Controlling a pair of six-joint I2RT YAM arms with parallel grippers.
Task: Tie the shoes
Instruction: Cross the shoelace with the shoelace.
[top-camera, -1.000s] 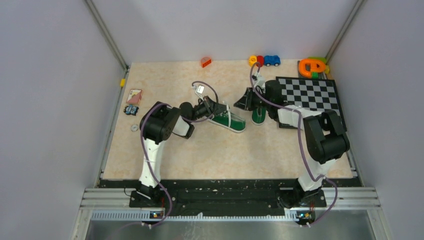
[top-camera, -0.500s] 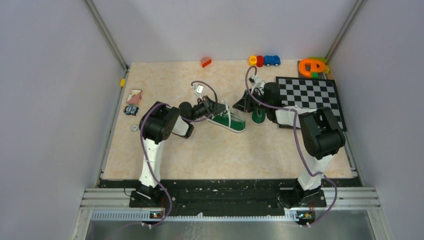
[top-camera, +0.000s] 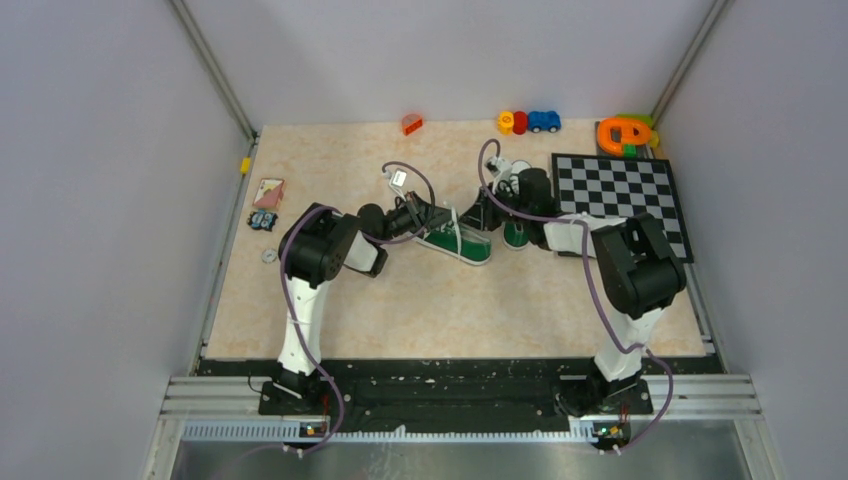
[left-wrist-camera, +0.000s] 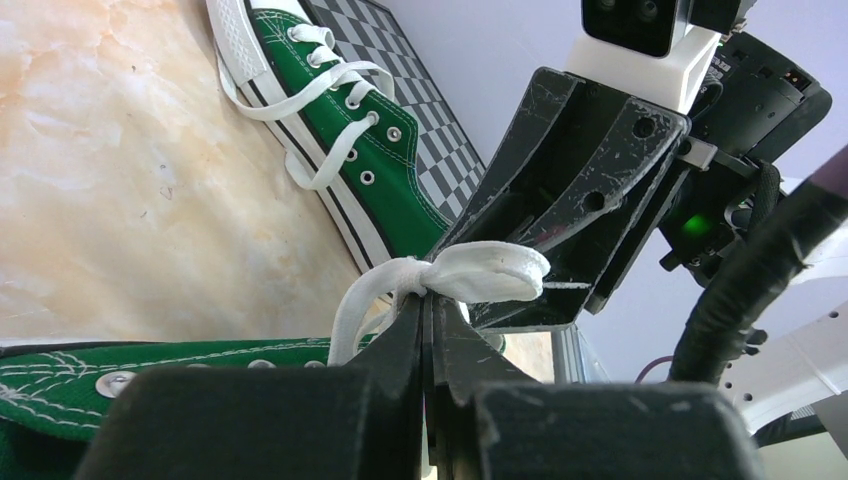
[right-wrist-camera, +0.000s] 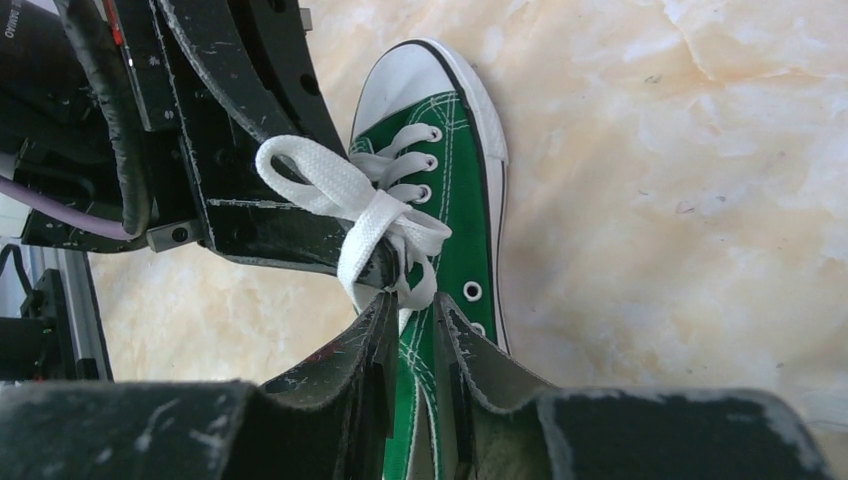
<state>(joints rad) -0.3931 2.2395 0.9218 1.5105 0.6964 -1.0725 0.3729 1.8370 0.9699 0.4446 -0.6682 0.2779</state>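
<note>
2 green shoes lie near the middle of the table (top-camera: 440, 310). The first shoe (right-wrist-camera: 455, 200) sits between the 2 claws, with its white toe pointing away from the right claw. The second shoe (left-wrist-camera: 375, 170) is just beside it, next to the checkered board (top-camera: 620, 190). From above, the right arm covers most of this second shoe, so only a bit of green and white shows. Its laces are loose.

The left claw (left-wrist-camera: 430, 298) is closed tight on the white lace (left-wrist-camera: 480, 272) of the first shoe. A small loop of lace sticks out past its tips. In the left wrist view, only a strip of the first shoe shows at the bottom, and the claw's own fingers block the rest.

The right claw (right-wrist-camera: 412, 305) is right at the same lace, close to the left claw. Its 2 fingers (right-wrist-camera: 350, 350) stand a little apart, with a thin gap between them. The lace hangs down to the gap, but I cannot tell if the fingers are pinching it. The heel of the first shoe is hidden behind these fingers.
</note>
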